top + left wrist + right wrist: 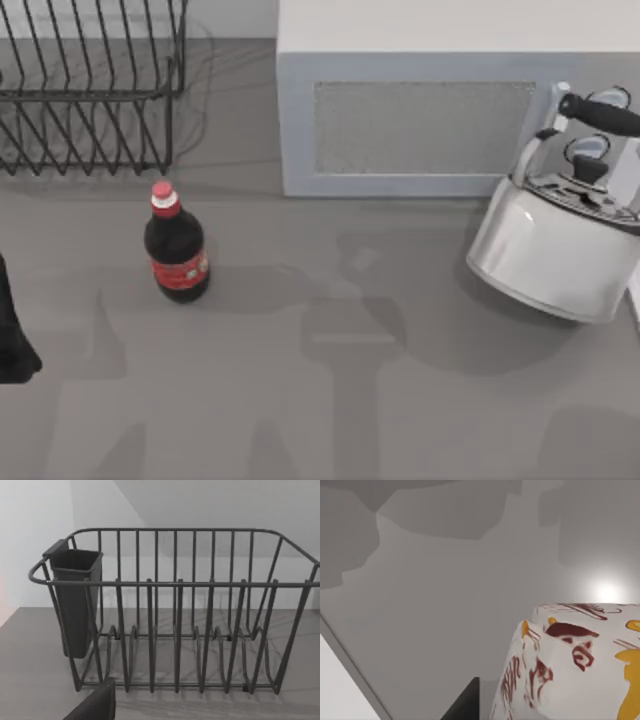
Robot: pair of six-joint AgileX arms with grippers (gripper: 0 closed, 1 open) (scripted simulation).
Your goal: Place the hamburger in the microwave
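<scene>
At the far left edge of the grey table (pixel 330 400), a dark bit of my left arm pokes in. A dark finger (pixel 95 705) of the left gripper shows low in the left wrist view, but I cannot tell if that pincer is open or closed. It faces the black wire rack (pixel 90 90), which stands at the back left of the table. A dark cup (pixel 75 600) hangs on one end of the rack.

In front of the rack, a little to its right, a dark soda bottle (pixel 177 250) with a red cap stands upright. It touches nothing else.

Next comes the big white microwave (pixel 420 125) at the back, right of the rack. Its door with the speckled window is closed.

Just in front of the microwave's right end sits a shiny silver kettle (pixel 550 250) with a black handle.

In the right wrist view, a white wrapped hamburger (pixel 575 665) with red and yellow print is very close to the camera, above the table, with a dark finger (pixel 462 705) beside it. I cannot tell if the right pincer is gripping it.
</scene>
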